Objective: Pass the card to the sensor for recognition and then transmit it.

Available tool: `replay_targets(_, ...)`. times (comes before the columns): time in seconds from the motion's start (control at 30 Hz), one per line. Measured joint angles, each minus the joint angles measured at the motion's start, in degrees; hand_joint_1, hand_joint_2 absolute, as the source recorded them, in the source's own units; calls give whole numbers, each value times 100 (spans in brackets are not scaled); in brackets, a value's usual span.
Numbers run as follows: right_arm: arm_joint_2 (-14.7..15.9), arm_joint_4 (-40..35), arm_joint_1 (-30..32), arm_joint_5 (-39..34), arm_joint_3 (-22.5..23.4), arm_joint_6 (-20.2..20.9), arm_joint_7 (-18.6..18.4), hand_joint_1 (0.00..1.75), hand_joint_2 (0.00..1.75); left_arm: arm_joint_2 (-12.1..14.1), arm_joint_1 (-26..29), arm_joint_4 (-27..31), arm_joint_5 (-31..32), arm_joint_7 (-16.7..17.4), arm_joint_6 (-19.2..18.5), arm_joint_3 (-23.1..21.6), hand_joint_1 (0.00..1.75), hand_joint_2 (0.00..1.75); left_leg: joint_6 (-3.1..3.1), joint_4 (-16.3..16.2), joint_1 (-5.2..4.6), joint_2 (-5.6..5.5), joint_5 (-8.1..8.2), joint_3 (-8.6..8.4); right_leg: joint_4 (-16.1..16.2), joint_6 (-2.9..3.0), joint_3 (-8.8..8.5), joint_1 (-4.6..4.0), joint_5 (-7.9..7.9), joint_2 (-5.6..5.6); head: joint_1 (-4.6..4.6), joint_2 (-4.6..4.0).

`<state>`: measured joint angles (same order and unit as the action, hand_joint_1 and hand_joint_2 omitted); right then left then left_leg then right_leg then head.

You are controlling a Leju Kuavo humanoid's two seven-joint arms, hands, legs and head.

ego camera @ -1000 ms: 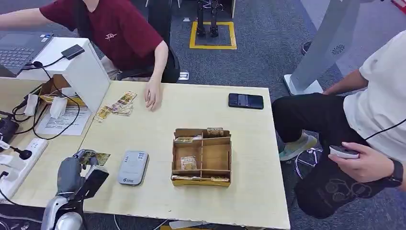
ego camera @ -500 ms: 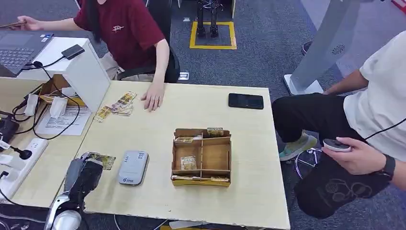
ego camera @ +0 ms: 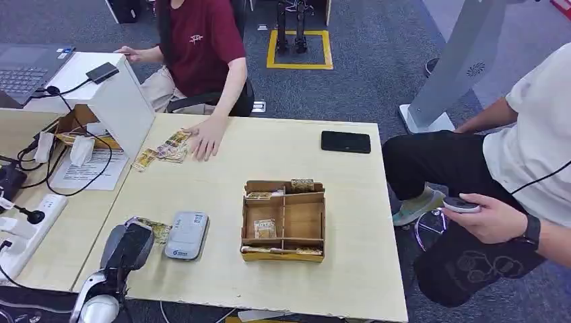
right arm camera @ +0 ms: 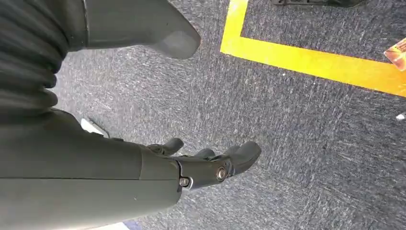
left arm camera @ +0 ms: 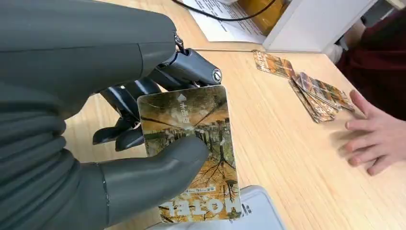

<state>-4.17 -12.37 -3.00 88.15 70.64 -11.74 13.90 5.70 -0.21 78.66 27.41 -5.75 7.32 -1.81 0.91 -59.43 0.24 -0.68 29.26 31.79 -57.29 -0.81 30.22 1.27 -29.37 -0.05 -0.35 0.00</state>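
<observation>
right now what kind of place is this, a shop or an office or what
Most likely a robot lab or office with a mock check-in desk. The left hand holds a hotel card over a wooden table, beside a grey card reader. Yellow floor tape suggests a test area.

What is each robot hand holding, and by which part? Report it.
The left robot hand pinches the card across its face near one long edge, thumb on the printed side, fingers behind. The right robot hand holds nothing.

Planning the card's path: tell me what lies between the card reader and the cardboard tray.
Head view: bare tabletop between the card reader and the cardboard tray.
</observation>
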Motion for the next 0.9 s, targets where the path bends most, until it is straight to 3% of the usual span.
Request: replay_targets(0.9, -31, 0, -16, 15, 0, 18, -41, 0, 175, -216, -65, -448, 765, 282, 264, -20, 175, 175, 0, 0, 0, 0, 0, 0, 0, 0, 0, 0, 0, 0, 2, 2)
